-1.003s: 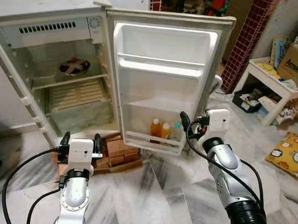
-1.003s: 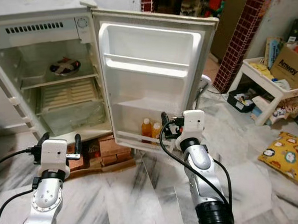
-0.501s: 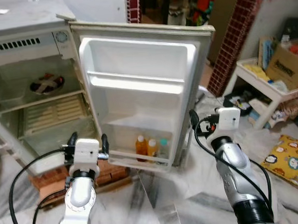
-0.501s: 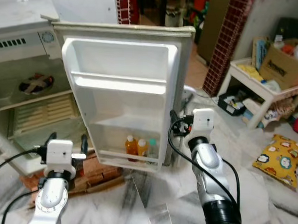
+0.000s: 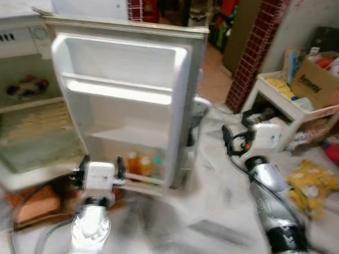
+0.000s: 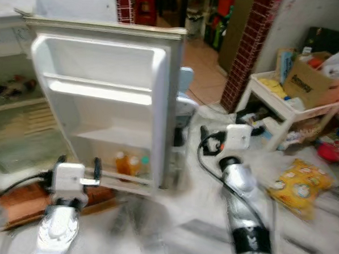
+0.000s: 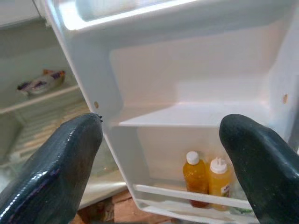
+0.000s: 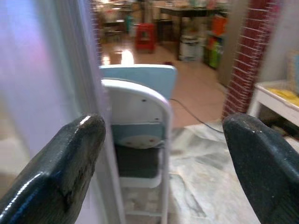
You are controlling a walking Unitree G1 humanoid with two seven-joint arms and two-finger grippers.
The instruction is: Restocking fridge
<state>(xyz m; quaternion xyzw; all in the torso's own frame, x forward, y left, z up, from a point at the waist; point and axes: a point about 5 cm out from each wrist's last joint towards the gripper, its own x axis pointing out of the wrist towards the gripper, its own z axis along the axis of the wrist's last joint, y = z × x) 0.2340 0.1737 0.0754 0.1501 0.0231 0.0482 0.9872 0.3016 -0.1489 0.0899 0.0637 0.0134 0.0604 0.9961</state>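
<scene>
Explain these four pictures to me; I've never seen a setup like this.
A two-armed humanoid robot stands before an open fridge. The two wide, blurred pictures come from cameras in its head. The other two come from a camera on each wrist, looking out between two black fingers. The left gripper, open and empty, faces the fridge door, whose bottom shelf holds orange bottles. The right gripper, also open and empty, points past the door's edge at a folded chair. A bowl sits inside the fridge.
</scene>
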